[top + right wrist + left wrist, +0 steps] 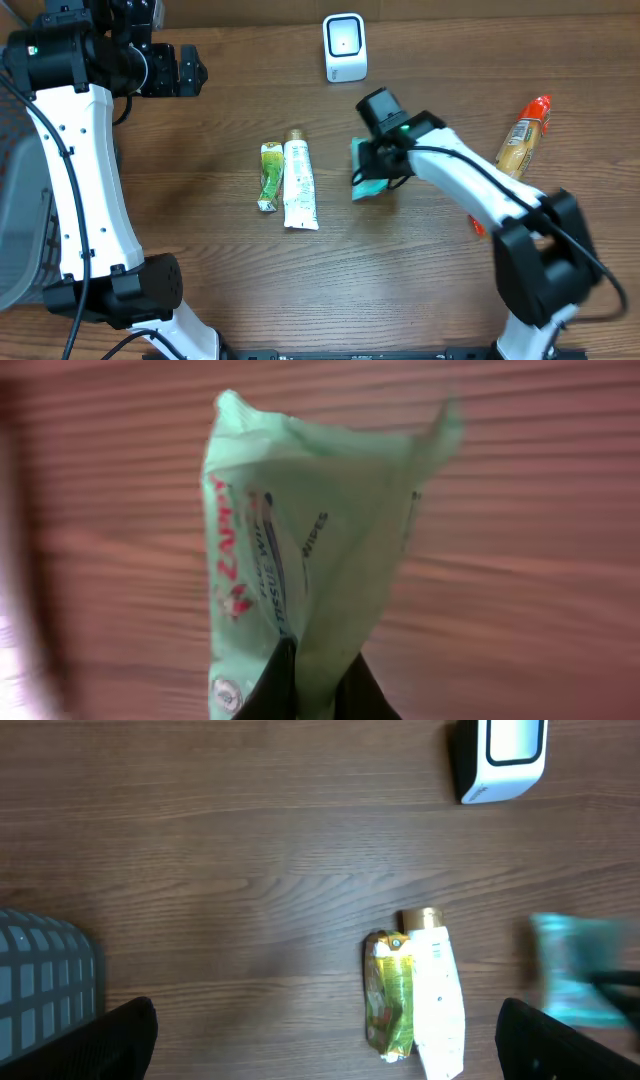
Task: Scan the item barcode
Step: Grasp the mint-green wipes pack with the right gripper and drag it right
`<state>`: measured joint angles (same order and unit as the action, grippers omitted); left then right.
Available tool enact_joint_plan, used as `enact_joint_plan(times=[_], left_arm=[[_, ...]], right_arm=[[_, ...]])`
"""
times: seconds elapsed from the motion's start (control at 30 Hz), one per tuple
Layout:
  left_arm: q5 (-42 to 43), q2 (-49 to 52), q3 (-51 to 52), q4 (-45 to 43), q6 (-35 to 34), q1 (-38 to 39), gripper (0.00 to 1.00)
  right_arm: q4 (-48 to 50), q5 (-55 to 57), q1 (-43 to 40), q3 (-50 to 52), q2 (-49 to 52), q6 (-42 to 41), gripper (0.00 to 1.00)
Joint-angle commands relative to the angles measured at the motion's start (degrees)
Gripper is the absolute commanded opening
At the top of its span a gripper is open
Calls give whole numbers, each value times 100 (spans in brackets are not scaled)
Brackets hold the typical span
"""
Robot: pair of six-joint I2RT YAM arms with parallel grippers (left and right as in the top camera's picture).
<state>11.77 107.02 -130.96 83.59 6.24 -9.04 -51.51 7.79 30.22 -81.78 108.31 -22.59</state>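
Wipes in a green pack are pinched at one edge by the right hand, near the middle of the surface, just right of two tubes and below the white scanner. Far off, the left hand is spread wide.

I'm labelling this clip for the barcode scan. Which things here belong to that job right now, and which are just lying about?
In the job: green wipes pack, pinched in the shut right gripper; white scanner.

Lying about: green tube; white tube; orange-capped pouch; grey basket.
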Motion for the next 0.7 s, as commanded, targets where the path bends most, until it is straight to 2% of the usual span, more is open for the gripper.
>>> enact_joint_plan(times=[0.0,0.17,0.33,0.5,0.67], left_arm=[[4,-52,-35,2,107,7,100],[7,-52,-35,2,107,7,99],[7,-52,-35,2,107,7,100],[4,-52,-35,2,107,7,100],[7,-52,-35,2,107,7,100]], right_arm=[[-734,2745,208,-74,-428,-640,4],[-1165,3668,256,42,-85,-750,4],[-966,5145,179,39,238,-632,4],[-581,4422,203,39,289,516,4],[-562,3853,352,42,304,791,4]])
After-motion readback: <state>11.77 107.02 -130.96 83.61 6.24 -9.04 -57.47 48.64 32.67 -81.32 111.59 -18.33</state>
